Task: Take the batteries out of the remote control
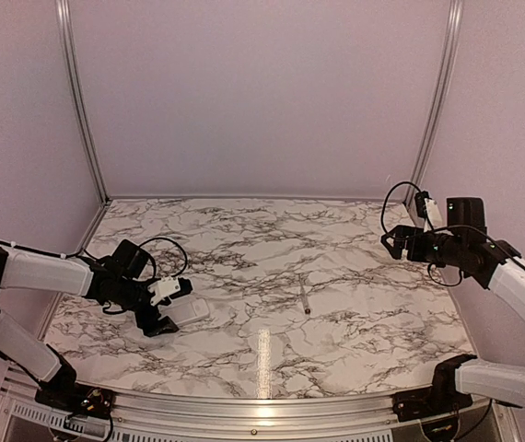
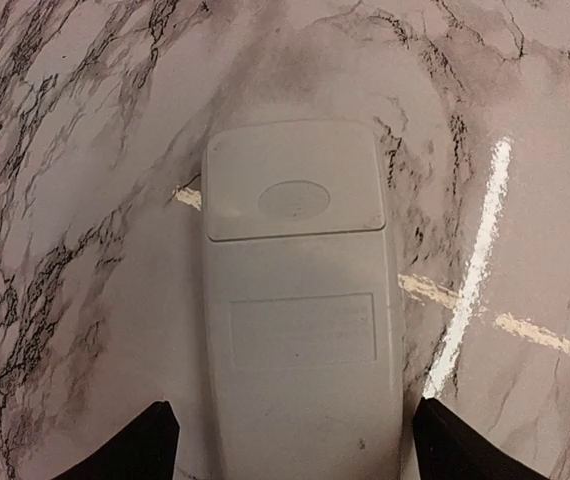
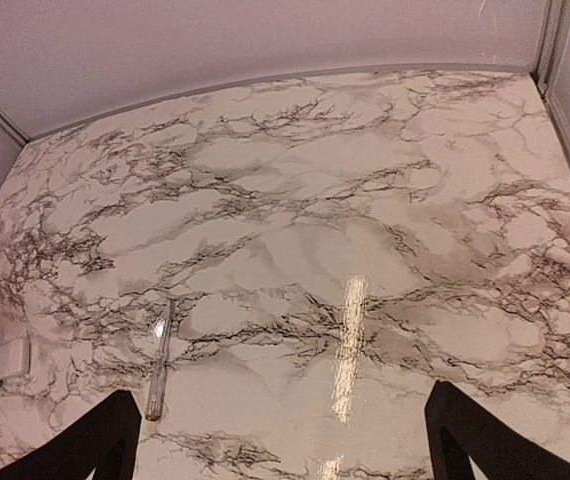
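The white remote control (image 2: 300, 320) lies flat on the marble table, back side up, with its battery cover (image 2: 293, 180) closed at the far end. It also shows in the top view (image 1: 191, 311) at the left. The batteries are hidden. My left gripper (image 2: 295, 425) is open and low over the table, with one finger on each side of the remote's near end, not pressing it; in the top view the left gripper (image 1: 158, 315) sits just left of the remote. My right gripper (image 1: 393, 241) is open and empty, held high at the right, far from the remote.
A slim screwdriver with a clear handle (image 1: 305, 299) lies alone near the table's middle; it shows in the right wrist view (image 3: 158, 365) too. The remote (image 3: 10, 358) sits at that view's left edge. Walls and rails close the back and sides.
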You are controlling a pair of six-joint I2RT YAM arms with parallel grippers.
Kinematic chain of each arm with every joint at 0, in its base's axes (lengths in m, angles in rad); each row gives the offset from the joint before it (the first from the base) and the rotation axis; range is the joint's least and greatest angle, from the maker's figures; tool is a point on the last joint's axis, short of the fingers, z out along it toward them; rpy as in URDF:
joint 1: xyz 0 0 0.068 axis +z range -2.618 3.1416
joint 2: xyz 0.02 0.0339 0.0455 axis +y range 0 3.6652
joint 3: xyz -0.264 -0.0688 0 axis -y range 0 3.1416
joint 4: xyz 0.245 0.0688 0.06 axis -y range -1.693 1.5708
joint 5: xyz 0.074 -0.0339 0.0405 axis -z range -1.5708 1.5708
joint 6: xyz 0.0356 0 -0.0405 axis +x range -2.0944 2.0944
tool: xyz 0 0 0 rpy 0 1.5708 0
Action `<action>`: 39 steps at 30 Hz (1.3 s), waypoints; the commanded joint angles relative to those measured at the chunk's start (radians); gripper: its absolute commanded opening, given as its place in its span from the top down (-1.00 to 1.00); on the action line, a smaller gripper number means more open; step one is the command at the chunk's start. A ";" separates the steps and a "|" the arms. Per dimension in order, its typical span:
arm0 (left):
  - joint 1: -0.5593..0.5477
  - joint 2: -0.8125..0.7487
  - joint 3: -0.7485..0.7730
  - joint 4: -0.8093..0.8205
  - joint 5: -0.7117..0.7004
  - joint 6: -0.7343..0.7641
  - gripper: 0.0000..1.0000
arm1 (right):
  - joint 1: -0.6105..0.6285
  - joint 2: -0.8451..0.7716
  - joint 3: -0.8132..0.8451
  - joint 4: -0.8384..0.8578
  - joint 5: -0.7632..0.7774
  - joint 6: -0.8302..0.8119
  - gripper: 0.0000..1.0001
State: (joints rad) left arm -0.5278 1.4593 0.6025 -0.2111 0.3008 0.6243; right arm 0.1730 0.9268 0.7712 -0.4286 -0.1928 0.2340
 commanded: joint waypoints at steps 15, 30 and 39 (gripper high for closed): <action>-0.010 0.064 0.011 0.038 -0.035 0.051 -0.35 | 0.010 0.000 0.022 -0.031 0.012 0.011 -0.97; -0.045 -0.029 0.001 0.036 -0.017 0.038 -0.13 | 0.011 0.034 0.025 -0.022 -0.051 0.021 -0.97; -0.081 -0.066 0.018 0.038 -0.005 0.004 -0.13 | 0.045 0.080 0.022 0.005 -0.132 0.046 -0.97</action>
State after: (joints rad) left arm -0.5900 1.4223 0.6083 -0.1814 0.2867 0.6498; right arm 0.1879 0.9810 0.7712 -0.4408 -0.2646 0.2539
